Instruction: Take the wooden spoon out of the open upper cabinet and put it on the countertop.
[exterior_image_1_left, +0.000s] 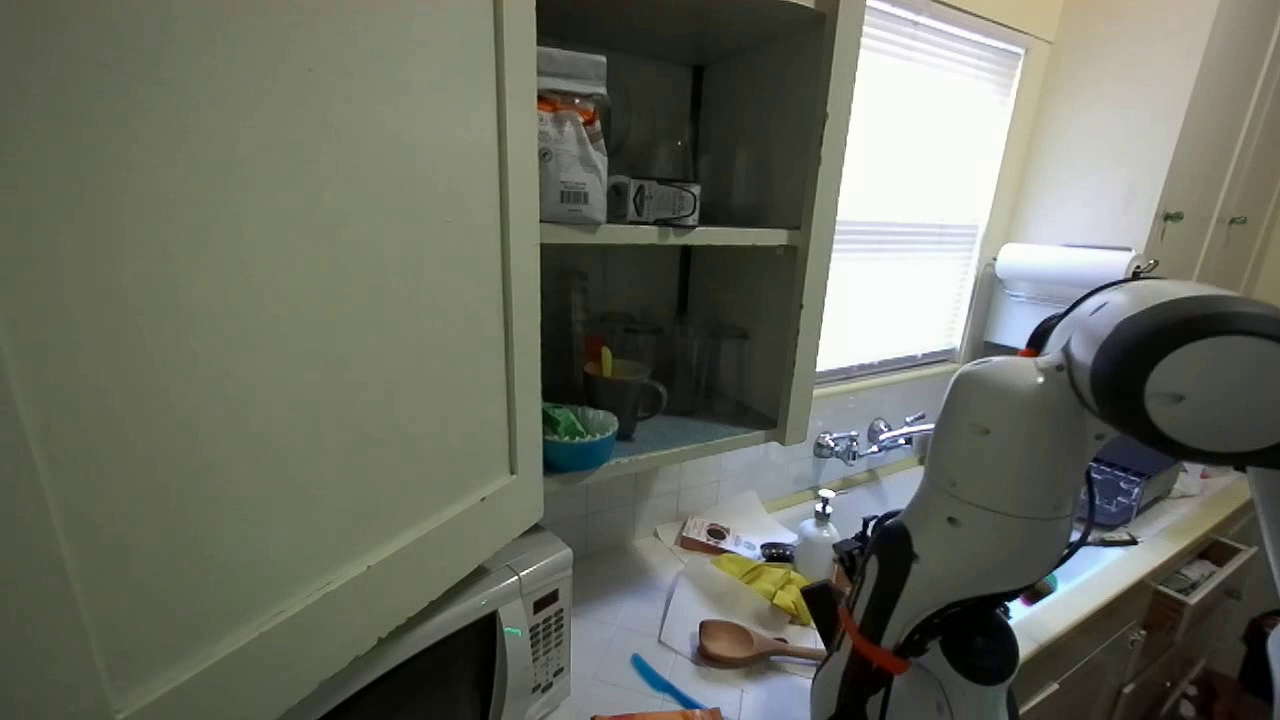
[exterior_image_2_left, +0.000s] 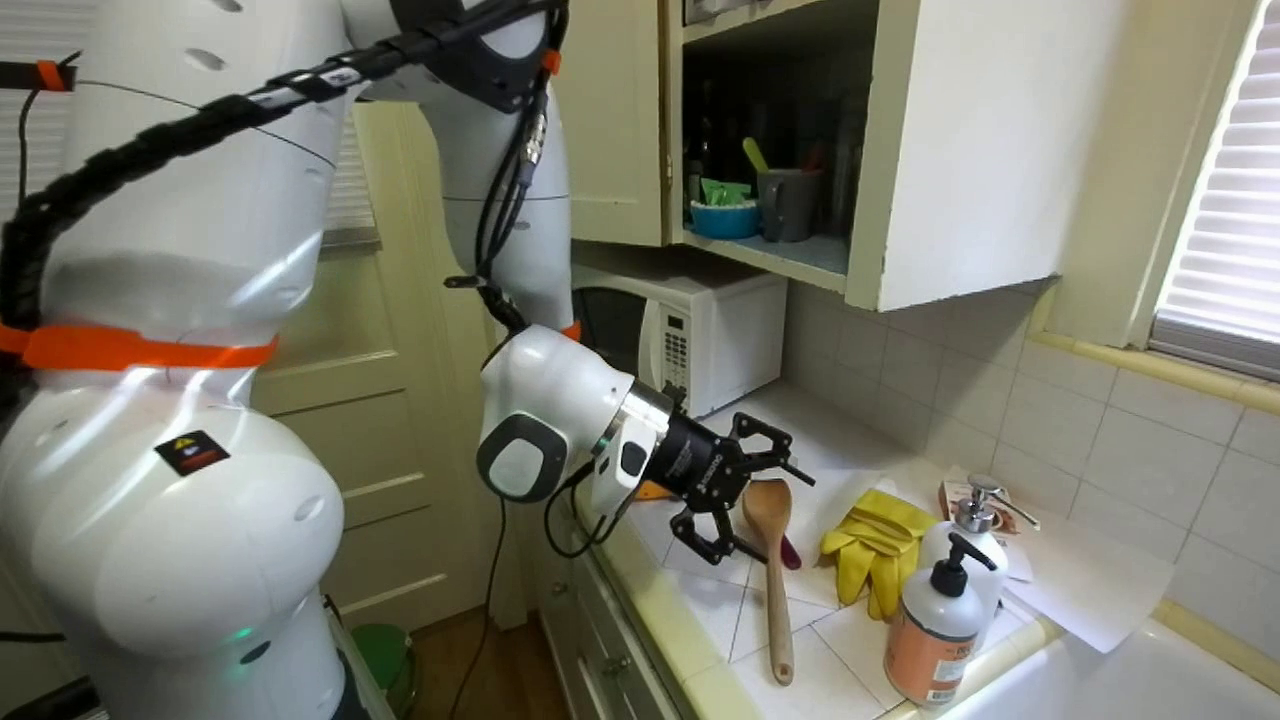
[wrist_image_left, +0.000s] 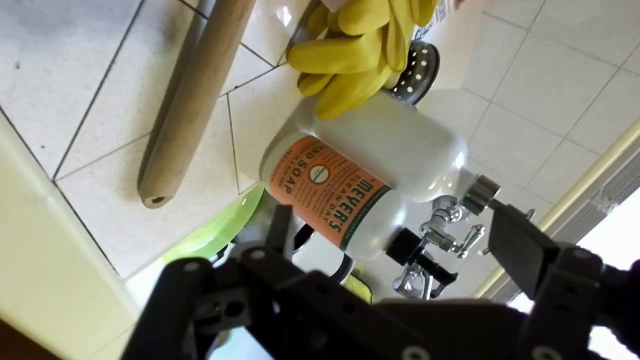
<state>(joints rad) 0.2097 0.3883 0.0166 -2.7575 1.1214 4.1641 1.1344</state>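
The wooden spoon (exterior_image_2_left: 777, 585) lies on the countertop (exterior_image_2_left: 825, 655), six o'clock from the upper cabinet (exterior_image_2_left: 881, 150). The gripper (exterior_image_2_left: 788, 520) is spread, empty: placing looks done, perhaps only retreat left.

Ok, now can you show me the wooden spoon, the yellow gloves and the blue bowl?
Wooden spoon (exterior_image_2_left: 776, 585): in an exterior view, on its handle.
Yellow gloves (exterior_image_2_left: 882, 540): in an exterior view, around their middle.
Blue bowl (exterior_image_1_left: 582, 453): in an exterior view, on its outer wall.
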